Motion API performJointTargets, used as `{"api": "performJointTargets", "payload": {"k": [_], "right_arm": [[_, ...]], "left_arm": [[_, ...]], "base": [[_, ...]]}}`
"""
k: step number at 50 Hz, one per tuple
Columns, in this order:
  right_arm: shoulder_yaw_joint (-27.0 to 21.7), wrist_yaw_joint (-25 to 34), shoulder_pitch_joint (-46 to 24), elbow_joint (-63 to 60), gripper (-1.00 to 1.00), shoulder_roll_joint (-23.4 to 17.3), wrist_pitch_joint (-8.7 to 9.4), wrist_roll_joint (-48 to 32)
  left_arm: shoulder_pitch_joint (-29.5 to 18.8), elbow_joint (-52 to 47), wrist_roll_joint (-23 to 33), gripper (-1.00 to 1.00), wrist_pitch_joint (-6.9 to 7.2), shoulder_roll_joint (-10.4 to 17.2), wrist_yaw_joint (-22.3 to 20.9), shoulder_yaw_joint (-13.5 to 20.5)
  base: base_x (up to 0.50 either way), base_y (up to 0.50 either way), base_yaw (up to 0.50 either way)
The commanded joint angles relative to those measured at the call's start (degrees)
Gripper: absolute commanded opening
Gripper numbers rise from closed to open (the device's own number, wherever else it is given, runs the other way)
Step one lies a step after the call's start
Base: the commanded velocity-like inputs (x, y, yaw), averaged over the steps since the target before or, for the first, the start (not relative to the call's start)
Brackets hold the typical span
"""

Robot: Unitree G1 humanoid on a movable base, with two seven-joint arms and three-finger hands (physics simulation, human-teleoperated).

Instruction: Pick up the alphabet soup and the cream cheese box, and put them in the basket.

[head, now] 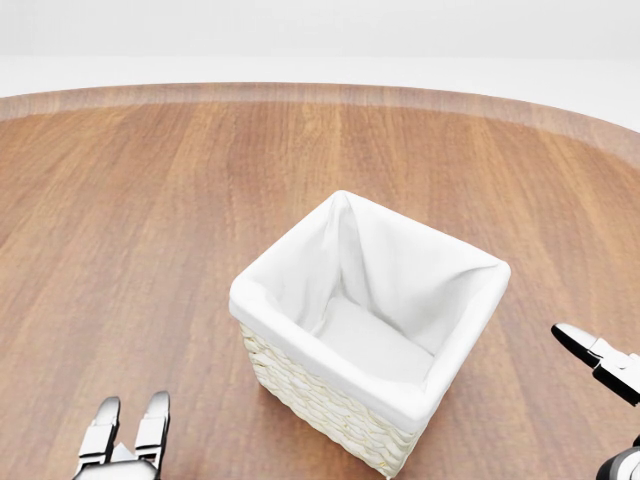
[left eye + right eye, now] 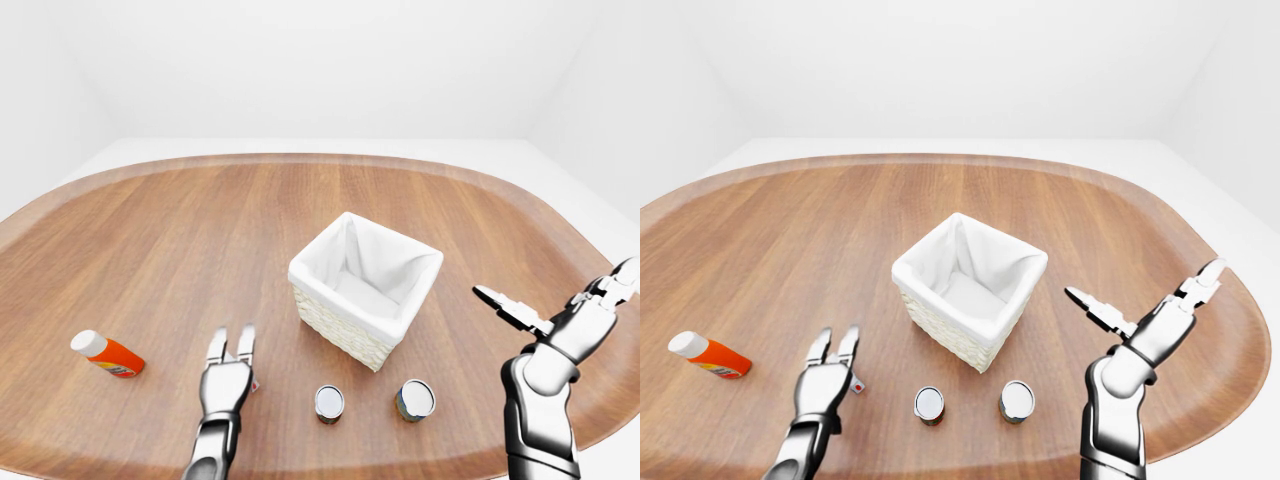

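A rounded wooden counter (image 2: 150, 230) is set in a plain white room. Near its middle stands the basket (image 2: 364, 288), woven and lined with white cloth, with nothing seen inside it. Two upright cans are seen toward the bottom of the left-eye view, just below the basket: a smaller one (image 2: 329, 402) and a larger one (image 2: 415, 399); which is the alphabet soup cannot be told from their lids. The left hand (image 2: 229, 358) is held low over the counter with fingers straight and spread, and a small white-and-red thing (image 2: 856, 387), possibly the cream cheese box, is partly hidden beneath it. The right hand (image 2: 560, 310) is raised at the right, fingers splayed wide, holding nothing. An orange bottle (image 2: 107, 353) lies at far left.
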Motion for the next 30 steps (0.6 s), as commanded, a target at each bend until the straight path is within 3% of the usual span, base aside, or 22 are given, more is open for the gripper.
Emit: {"api": "performJointTargets", "payload": {"k": [1, 18, 30], "right_arm": [[-0.02, 0.0, 0.08, -0.41, 1.0, 0.04, 0.0, 0.01], [0.03, 0.0, -0.06, 0.26, 1.0, -0.06, 0.0, -0.19], [0.06, 0.0, -0.14, 0.41, 1.0, -0.06, 0.0, -0.26]], "left_arm": [[-4.16, 6.69, -1.55, 1.0, 0.0, -0.07, 1.6, -0.17], [-11.39, 21.63, -6.41, 1.0, 0.0, 0.88, 7.46, -0.29], [-17.63, 37.29, -8.86, 1.0, 0.0, 0.37, 7.46, -2.1]], "base": [[0.0, 0.0, 0.0], [0.0, 0.0, 0.0], [0.0, 0.0, 0.0]]}}
